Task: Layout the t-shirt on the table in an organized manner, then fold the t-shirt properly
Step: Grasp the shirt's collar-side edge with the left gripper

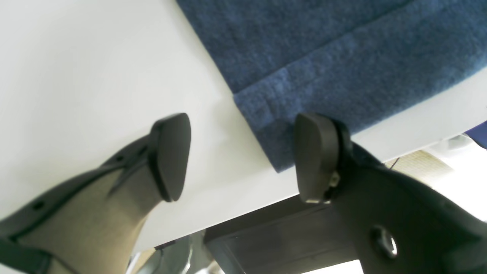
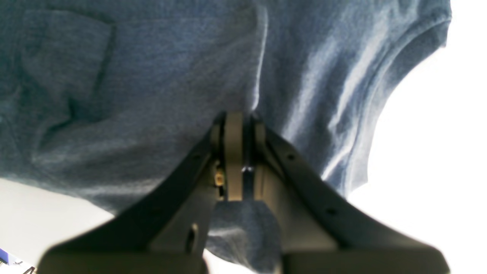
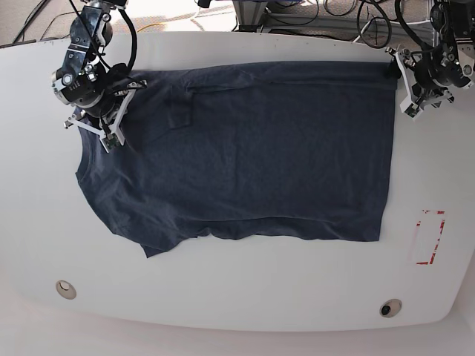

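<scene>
1. Left tool [image 1: 243, 156]: nearest the left wrist camera, jaws spread wide, nothing between them. One pad [image 1: 171, 156] is seen against bare worktop [image 1: 95, 76]; the other sits at the hemmed corner of the shirt [image 1: 342, 57], whether touching it cannot be told.
2. That shirt corner lies flat, close to the worktop edge, stitched hem band visible.
3. Right tool [image 2: 239, 125]: jaws pressed together, pinching a fold of shirt cloth; a bunch of cloth shows below the fingers too. Sleeve opening lies off to one side in the right wrist view.
4. Base view: shirt [image 3: 252, 148] spread across the middle of the worktop [image 3: 237, 297], mostly flat, navy, chest pocket up. Hem end lies toward the left tool [image 3: 404, 78]; the collar and sleeve end is at the right tool [image 3: 111, 122].
5. Near edge of the shirt is uneven, with a sleeve jutting toward the near side.
6. Red rectangle [image 3: 430, 237] marked on the worktop just beyond the hem, apart from the cloth.
7. Two grommet holes [image 3: 65, 288] near the front edge, well apart from the shirt.
</scene>
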`<state>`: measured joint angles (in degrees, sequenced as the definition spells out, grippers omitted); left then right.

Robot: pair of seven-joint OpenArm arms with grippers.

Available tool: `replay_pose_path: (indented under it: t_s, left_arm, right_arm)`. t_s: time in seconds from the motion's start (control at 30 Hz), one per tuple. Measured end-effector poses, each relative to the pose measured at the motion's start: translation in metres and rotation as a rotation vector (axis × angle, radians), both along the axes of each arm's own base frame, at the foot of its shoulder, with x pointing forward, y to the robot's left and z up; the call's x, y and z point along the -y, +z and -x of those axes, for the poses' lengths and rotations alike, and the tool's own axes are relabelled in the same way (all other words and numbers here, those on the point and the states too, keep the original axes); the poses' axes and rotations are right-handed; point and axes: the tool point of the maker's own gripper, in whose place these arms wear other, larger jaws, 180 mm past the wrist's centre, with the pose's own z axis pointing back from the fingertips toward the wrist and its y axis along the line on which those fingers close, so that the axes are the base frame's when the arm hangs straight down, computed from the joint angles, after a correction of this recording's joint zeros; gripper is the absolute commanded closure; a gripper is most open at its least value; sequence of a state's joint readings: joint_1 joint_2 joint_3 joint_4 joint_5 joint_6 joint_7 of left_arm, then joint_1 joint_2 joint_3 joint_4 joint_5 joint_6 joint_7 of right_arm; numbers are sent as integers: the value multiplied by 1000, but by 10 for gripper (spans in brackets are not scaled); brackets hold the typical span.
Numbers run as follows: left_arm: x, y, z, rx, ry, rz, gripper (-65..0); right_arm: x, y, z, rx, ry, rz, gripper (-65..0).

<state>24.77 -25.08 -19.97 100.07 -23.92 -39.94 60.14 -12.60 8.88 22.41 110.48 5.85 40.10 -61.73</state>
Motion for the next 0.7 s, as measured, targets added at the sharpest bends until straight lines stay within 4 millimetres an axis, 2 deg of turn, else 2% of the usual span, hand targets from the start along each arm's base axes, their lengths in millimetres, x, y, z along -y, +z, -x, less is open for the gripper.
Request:
replay_pose_path:
  t_s: [0.17, 0.23, 0.43, 0.7]
  left_arm:
    - [0, -6, 4, -17, 16, 18, -382]
    - [-1, -6, 4, -17, 16, 17, -363]
    - [6, -8, 5, -24, -4, 27, -193]
    - [8, -7, 3, -15, -7, 35, -176]
  right_arm:
    - [0, 0, 0, 0, 0, 0, -27]
    - [0, 0, 0, 0, 0, -1, -27]
    - [0, 0, 0, 0, 0, 0, -27]
    - [0, 0, 0, 0, 0, 0, -27]
